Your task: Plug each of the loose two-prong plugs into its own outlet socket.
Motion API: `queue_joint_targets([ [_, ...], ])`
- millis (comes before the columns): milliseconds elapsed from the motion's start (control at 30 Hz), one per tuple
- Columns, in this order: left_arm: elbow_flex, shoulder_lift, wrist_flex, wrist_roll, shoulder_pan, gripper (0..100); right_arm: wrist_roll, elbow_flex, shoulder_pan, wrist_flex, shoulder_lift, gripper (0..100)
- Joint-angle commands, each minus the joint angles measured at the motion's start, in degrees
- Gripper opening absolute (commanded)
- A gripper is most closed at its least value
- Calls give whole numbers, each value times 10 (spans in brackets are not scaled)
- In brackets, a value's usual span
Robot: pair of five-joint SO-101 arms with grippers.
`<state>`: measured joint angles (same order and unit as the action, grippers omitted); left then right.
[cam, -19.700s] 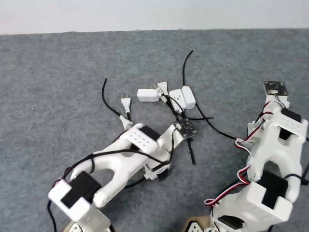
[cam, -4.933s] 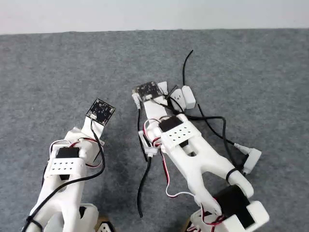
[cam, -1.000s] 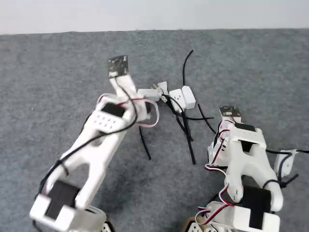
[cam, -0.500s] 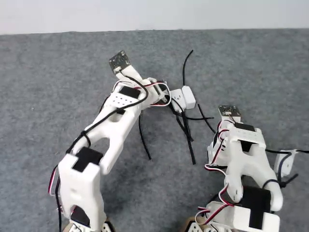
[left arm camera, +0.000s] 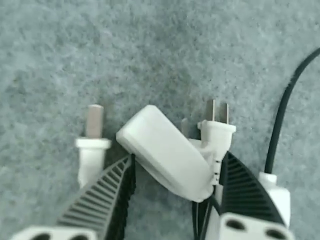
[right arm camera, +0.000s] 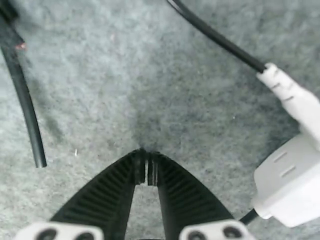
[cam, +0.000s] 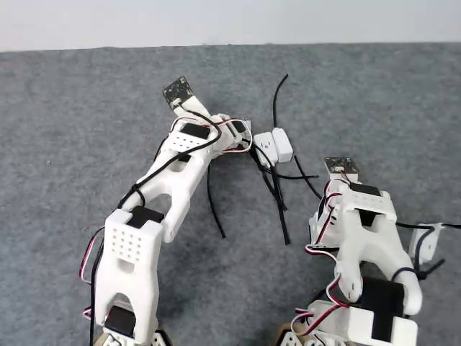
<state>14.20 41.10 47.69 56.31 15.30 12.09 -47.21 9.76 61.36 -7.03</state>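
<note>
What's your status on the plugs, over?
Left gripper open, straddling a white socket block. Two-prong plugs flank it, unplugged. Right gripper shut over bare carpet. Black cords tangled alongside.

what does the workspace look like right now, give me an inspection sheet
surface: grey mat, flat.
job's things: a white block lies tilted between the left pincer's fingers; a plug touches it, prongs bare; a second plug lies outside one finger, unplugged. More blocks sit mid-mat. By the right arm, a side block looks joined to a corded plug.
clutter: nothing seen.
grippers: left pincer open, straddling the block; right pincer shut, empty, over bare mat.
cables: black cables trail loose across the mat.
surroundings: pale wall behind the mat.
</note>
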Motion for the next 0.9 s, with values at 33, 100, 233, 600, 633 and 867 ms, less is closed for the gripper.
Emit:
queue_joint_targets([
  [33, 33, -10, 18, 3, 10, 257, 16, -1, -7, -6, -22, 9],
  [100, 36, -12, 37, 3, 18, 236, 17, -1, -7, -6, -22, 9],
  [233, 37, -13, 39, -12, 32, 72, 17, -1, -7, -6, -22, 9],
  [600, 58, -14, 105, -137, 32, 11, 17, -1, -7, -6, -22, 9],
  [633, 66, -14, 126, -165, 33, 11, 17, -1, -7, -6, -22, 9],
  [867, 92, -13, 202, -206, 34, 11, 17, -1, -7, -6, -22, 9],
])
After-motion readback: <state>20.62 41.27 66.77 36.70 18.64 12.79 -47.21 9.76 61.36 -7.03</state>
